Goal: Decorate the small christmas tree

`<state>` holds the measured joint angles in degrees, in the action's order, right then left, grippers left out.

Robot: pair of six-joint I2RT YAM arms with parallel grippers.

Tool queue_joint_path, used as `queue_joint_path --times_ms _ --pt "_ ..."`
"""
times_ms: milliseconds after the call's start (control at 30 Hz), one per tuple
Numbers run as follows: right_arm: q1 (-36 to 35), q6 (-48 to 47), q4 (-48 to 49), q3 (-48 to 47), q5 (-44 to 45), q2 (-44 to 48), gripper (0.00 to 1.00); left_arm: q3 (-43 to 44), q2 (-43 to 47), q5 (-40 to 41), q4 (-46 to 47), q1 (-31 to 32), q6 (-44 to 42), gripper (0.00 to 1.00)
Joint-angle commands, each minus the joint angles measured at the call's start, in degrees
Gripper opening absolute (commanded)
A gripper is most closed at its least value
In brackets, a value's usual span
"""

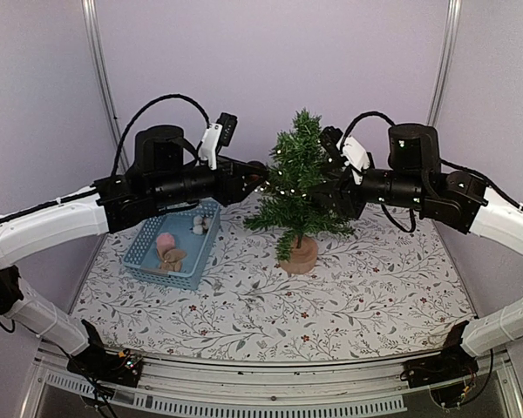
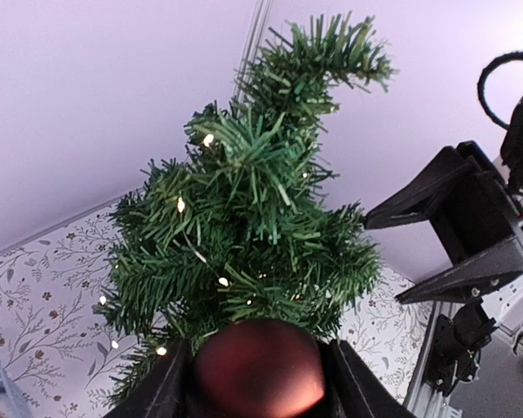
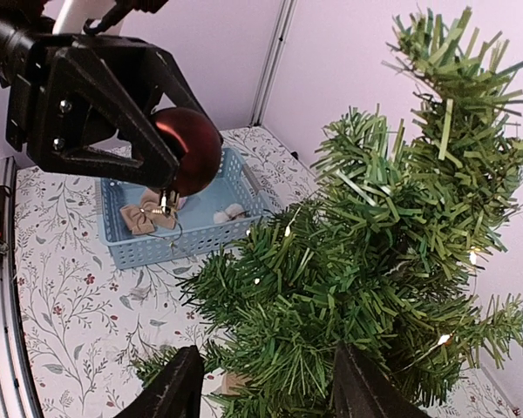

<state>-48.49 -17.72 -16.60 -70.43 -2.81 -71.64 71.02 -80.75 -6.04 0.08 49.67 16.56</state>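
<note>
The step in hand is hanging an ornament. The left end effector [image 1: 254,177] is closed about halfway on a glossy dark red round bauble [image 3: 190,148] and holds it in the air just beside the upper branches of the small christmas tree [image 1: 298,174]. The tree is a bristly dark green miniature pine on a round tan wooden base [image 1: 301,255], standing at the centre of the floral-patterned counter [image 1: 349,296].

The right end effector [image 3: 268,353] has its fingers spread and grips nothing. Foliage sits between them at the bottom of the right wrist view.

The next move, as I judge it, is to bring the bauble's thread over a branch tip. A small gold cap [image 3: 164,202] with a thin thread hangs under the ball, so the loop has to be turned towards the tree before the grip lets go.

In the left wrist view the bauble sits at the bottom centre between the two fingertips. Whether the right fingers touch the branches cannot be told. Tiny warm-white lights [image 2: 180,205] dot the tree, but their wire is hard to follow. At centre-left of the overhead view, a blue plastic lattice basket [image 1: 170,279] holds pink, tan and white pieces too small to name.
</note>
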Motion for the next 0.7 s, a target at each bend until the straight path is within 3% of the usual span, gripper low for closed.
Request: queue_joint_path --times_ms 0,233,667 --pt "-0.15 2.78 0.49 0.84 -1.42 2.91 0.54 -4.51 3.46 1.25 1.56 0.42 1.08 0.00" --pt "-0.16 8.36 -0.43 2.75 -3.45 5.52 0.53 -11.32 7.00 0.68 3.85 1.56 2.97 0.00" --pt "-0.36 23.55 0.08 12.91 -3.60 12.22 0.39 -13.84 2.00 4.17 11.72 9.38 5.49 0.00"
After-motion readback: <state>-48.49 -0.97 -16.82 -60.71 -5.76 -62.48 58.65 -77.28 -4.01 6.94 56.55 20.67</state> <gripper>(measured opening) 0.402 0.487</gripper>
